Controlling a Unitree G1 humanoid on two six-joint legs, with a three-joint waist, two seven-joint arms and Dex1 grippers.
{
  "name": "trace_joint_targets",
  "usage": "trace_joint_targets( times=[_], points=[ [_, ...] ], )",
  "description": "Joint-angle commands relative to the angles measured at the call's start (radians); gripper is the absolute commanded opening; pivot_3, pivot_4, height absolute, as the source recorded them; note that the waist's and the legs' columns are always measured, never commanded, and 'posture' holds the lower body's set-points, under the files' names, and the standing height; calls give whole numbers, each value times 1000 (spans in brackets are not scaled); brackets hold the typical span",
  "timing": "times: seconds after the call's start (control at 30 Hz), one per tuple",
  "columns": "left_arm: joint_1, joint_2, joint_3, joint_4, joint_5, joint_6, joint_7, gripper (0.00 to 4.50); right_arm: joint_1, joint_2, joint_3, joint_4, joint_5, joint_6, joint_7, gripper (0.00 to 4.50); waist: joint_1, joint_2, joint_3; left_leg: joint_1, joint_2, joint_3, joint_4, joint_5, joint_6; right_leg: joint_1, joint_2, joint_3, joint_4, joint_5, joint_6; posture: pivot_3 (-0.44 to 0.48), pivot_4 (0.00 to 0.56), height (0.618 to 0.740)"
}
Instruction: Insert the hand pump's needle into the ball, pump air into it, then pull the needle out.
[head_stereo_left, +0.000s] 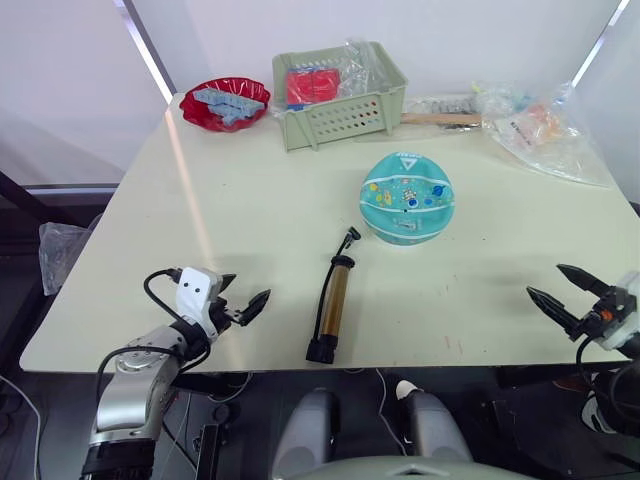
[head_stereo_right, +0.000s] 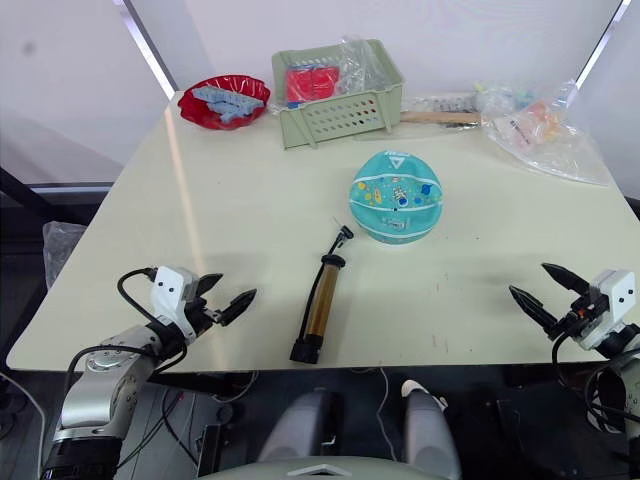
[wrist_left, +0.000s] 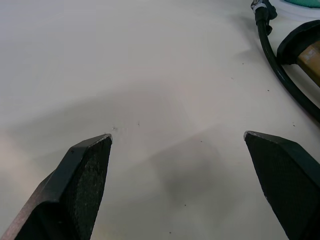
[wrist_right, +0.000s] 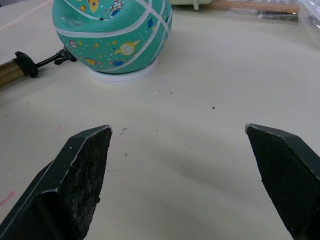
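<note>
At the moment shown I had both arms low at the near edge of the bench (head_stereo_left: 250, 200), nothing yet grasped. The left end effector (head_stereo_left: 243, 308) sat with its two black fingers spread and empty, aimed toward the hand pump (head_stereo_left: 333, 305), which lay flat near the middle of the near edge, handle end toward me and hose end pointing away at the ball (head_stereo_left: 407, 198). The right end effector (head_stereo_left: 566, 292) was likewise spread and empty, well apart from the ball on its far side. The ball rested on a thin white ring (wrist_right: 121, 76), which I judged was there to keep it from rolling while the needle went in. I read the layout as staged for a two-arm job: one side to take the pump, the other to steady the ball. The needle itself was too small to make out at the end of the black hose (wrist_left: 272, 55), and I could not locate the ball's valve among its prints. Behind stood a green basket (head_stereo_left: 340, 105), a red dish (head_stereo_left: 226, 103) and clear bags (head_stereo_left: 545, 125), their contents unclear
</note>
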Motion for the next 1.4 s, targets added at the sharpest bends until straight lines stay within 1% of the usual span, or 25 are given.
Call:
trace_joint_targets(
  times=[0.03, 0.2, 0.37, 0.5, 0.63, 0.87, 1.03, 1.2, 1.4],
  points=[
    [-14, 3, 14, -20, -19, -8, -6, 4473, 6, -15, -26, -59, 27, 4, 13, 4478, 0, 0, 0, 0, 0, 0, 0, 0, 0, 0, 0, 0, 0, 0, 0, 0, 150, 737],
    [-53, -10, -16, -52, -21, 49, 12, 4473, 34, -26, -31, -129, 84, 40, 79, 4478, 4, 0, 0, 0, 0, 0, 0, 0, 0, 0, 0, 0, 0, 0, 0, 0, 150, 737],
    [-88, -23, -47, -87, -26, 113, 25, 4473, 66, -38, -38, -194, 115, 69, 109, 4478, 11, 0, 0, 0, 0, 0, 0, 0, 0, 0, 0, 0, 0, 0, 0, 0, 150, 737],
    [-148, -41, -108, -107, -29, 195, 38, 4473, 122, -62, -37, -287, 166, 119, 175, 4478, 14, 0, 0, 0, 0, -1, 0, 0, 0, 0, 1, 0, 0, 0, 0, 0, 150, 737],
    [-199, -50, -156, -93, -14, 231, 41, 4473, 156, -71, -36, -336, 195, 134, 222, 4478, 16, 0, 0, -1, 0, -1, 1, 0, 0, 0, 1, -1, 0, 0, 0, 0, 150, 737],
    [-283, -61, -253, -26, 34, 257, 43, 4473, 172, -66, -49, -362, 193, 104, 249, 4478, 16, 0, 0, -1, 0, -1, 1, 0, 0, 0, 2, -1, 0, 0, 0, 0, 150, 737],
    [-326, -77, -303, 20, 72, 274, 53, 4473, 177, -64, -55, -372, 193, 95, 252, 4478, 16, 0, 0, -1, 0, -1, 1, 0, 0, 0, 2, -1, -1, 0, 0, 0, 150, 737],
    [-390, -130, -353, 102, 121, 316, 99, 4473, 180, -61, -67, -390, 202, 100, 234, 4478, 17, 0, 0, -2, -1, -2, 1, 0, 0, 0, 2, -1, -1, 0, 1, 0, 150, 737],
    [-456, -184, -372, 172, 151, 340, 131, 4473, 180, -61, -72, -408, 206, 108, 222, 4478, 19, 0, 0, -2, -1, -2, 1, 0, 0, 1, 1, -1, 0, 0, 1, 0, 150, 737]
  ],
)
